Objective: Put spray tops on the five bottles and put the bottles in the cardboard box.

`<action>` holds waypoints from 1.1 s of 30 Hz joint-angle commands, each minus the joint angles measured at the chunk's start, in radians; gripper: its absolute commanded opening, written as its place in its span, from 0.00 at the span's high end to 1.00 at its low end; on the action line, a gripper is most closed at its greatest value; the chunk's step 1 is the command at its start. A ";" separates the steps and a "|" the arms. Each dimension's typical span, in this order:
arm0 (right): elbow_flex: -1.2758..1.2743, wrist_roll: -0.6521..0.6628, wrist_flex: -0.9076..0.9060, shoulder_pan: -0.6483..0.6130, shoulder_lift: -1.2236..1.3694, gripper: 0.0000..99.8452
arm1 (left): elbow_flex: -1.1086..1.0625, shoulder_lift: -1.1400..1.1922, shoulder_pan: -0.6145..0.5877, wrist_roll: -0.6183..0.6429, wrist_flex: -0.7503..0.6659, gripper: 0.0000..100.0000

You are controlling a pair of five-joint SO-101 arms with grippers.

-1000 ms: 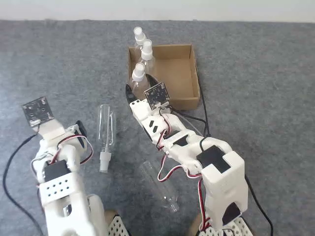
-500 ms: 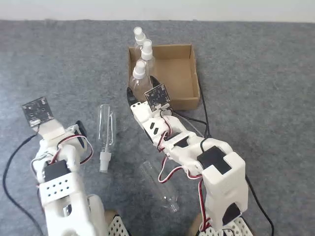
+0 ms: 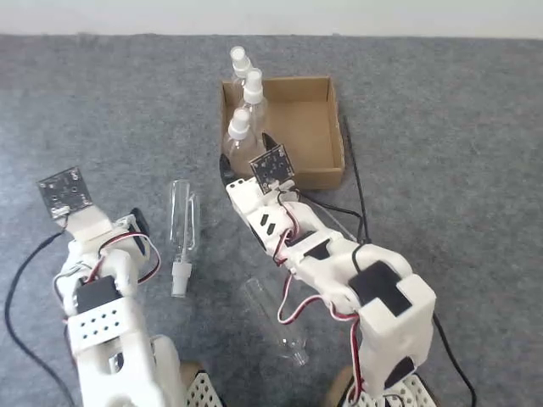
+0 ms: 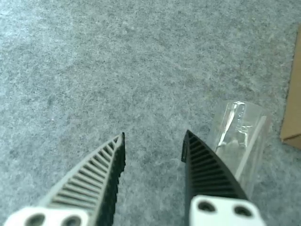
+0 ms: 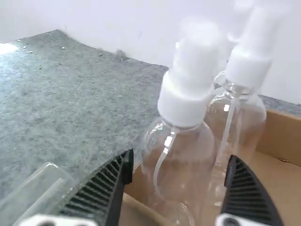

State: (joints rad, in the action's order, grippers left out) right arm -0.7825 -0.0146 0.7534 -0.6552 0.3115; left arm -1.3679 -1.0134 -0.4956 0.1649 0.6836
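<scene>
Three clear bottles with white spray tops stand along the left wall of the cardboard box (image 3: pixel 297 127): far (image 3: pixel 240 64), middle (image 3: pixel 253 89) and near (image 3: pixel 240 129). My right gripper (image 3: pixel 246 159) is open, one finger on each side of the near bottle (image 5: pixel 183 141), not touching it; the middle bottle (image 5: pixel 244 94) stands behind. A fourth bottle with its spray top (image 3: pixel 182 229) lies on the carpet. My left gripper (image 4: pixel 153 141) is open and empty just left of that bottle's base (image 4: pixel 240 132). An uncapped bottle (image 3: pixel 276 322) lies by the right arm's base.
Grey carpet covers the table. A black cable (image 3: pixel 349 170) runs along the box's right side. The box's right half is bare cardboard. A box corner (image 4: pixel 294 94) stands beyond the lying bottle in the left wrist view.
The right arm has swung slightly to the right and its gripper has drawn back a little from the near bottle. The left arm has kept still.
</scene>
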 commanded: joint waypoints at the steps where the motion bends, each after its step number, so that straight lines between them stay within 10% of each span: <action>1: -0.021 0.008 -0.007 -0.007 -0.117 0.73 | 0.013 -0.015 0.005 -0.006 -0.035 0.81; 17: -0.150 0.006 -0.255 -0.007 -0.366 0.73 | 0.013 -0.015 0.005 -0.006 -0.037 0.81; 33: -0.160 0.014 -0.975 -0.010 -0.877 0.73 | 0.013 -0.014 0.005 -0.006 -0.037 0.81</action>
State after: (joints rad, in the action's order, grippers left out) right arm -0.9574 -0.0146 -0.0491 -0.6674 -0.3775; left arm -1.3679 -1.0134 -0.4956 0.1649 0.6836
